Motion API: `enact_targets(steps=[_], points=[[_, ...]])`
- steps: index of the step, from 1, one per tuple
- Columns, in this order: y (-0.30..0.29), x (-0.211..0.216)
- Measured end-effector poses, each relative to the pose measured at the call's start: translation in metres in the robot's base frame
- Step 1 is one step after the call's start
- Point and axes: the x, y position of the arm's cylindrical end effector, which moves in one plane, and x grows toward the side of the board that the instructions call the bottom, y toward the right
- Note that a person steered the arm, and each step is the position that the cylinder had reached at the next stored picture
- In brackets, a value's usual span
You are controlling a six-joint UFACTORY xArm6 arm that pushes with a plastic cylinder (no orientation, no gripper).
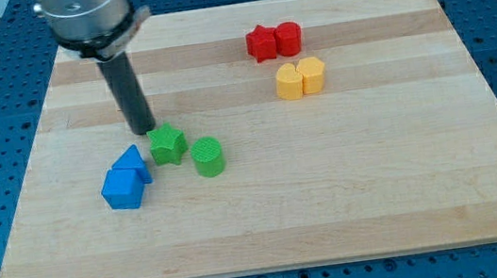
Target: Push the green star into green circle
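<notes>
Toward the view's left on the wooden surface [266, 203], my tip [145, 131] sits planted just up and left of the green star [167, 144], right at its edge. No jaws on this arm, just the dark rod standing nearly upright, running up to the grey arm body at the view's top left. Just right of the star sits the green circle [208, 156], with a slim gap between them. Two blue blocks [126, 178] huddle to the star's lower left.

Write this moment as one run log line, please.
my tip: upper left of green star | green circle: small gap, star's right
</notes>
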Motion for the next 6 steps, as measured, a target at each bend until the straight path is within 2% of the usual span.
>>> enact_targets(steps=[1,4,6], points=[[-0.003,0.008],[0.076,0.043],[0.079,0.032]])
